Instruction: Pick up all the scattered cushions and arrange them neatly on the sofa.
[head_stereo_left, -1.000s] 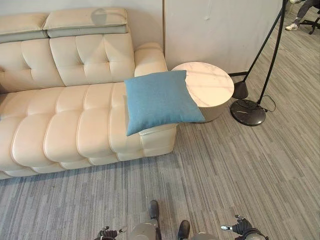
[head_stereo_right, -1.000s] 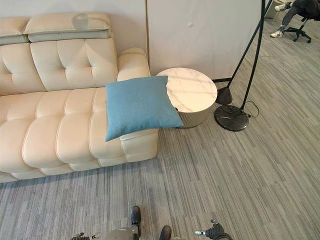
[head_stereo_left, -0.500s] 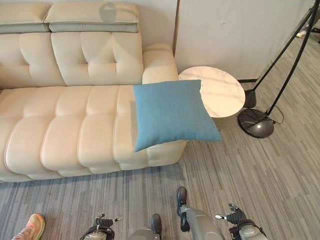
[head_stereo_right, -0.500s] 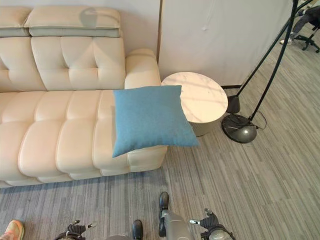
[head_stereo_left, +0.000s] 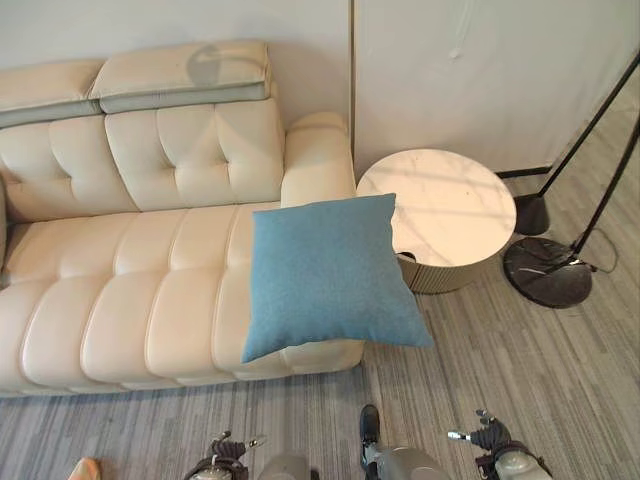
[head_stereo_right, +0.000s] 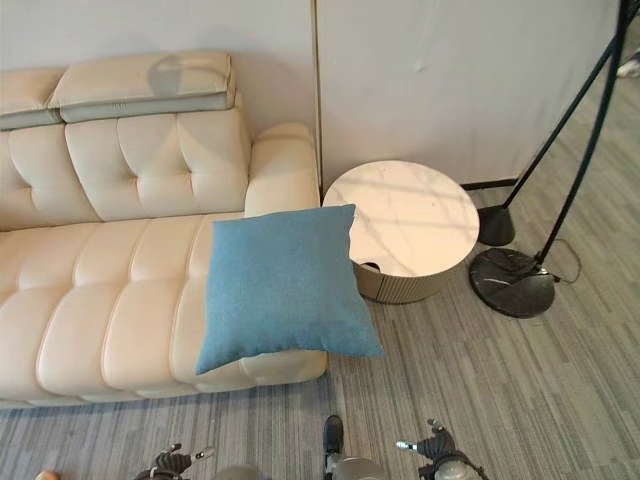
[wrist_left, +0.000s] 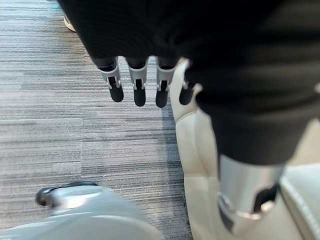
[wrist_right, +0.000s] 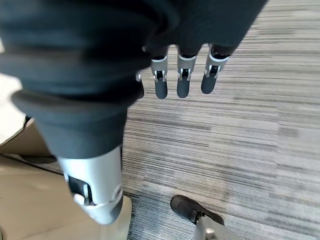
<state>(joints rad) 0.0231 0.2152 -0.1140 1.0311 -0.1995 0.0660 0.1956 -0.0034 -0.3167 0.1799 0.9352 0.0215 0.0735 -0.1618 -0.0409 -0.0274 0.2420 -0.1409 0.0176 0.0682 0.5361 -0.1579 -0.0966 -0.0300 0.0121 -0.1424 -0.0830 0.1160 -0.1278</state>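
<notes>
Square blue fabric cushion (head_stereo_left: 325, 275): flat on the right end of the cream tufted leather sofa (head_stereo_left: 130, 290), lower right corner hanging past the armrest's outer side toward the round white marble-topped side worktop (head_stereo_left: 450, 205). Same perch on that sofa end as a second ago and half a second ago, overhanging corner included. Shifted instead: the whole scene, with sofa, worktop and black floor-lamp base (head_stereo_left: 545, 272) sliding together across both eye views, so a camera move, not a cushion move. Cushion and sofa larger and more central than a second ago, which reads as the robot squaring up and closing in. Meaning for the task: cushion on the sofa but crooked and half off the edge, so not yet neatly arranged; likely needs a reach, a lift and a set-down against the backrest.

Left hand (wrist_left: 137, 82): fingers straight and relaxed, pointing down over grey striped carpet (wrist_left: 60, 125) beside the sofa front, holding nothing, touching nothing. Right hand (wrist_right: 180, 75): likewise slack and straight-fingered above the carpet, empty, well apart from the cushion. Both low at the bottom of the eye views, near the sofa's front.
</notes>
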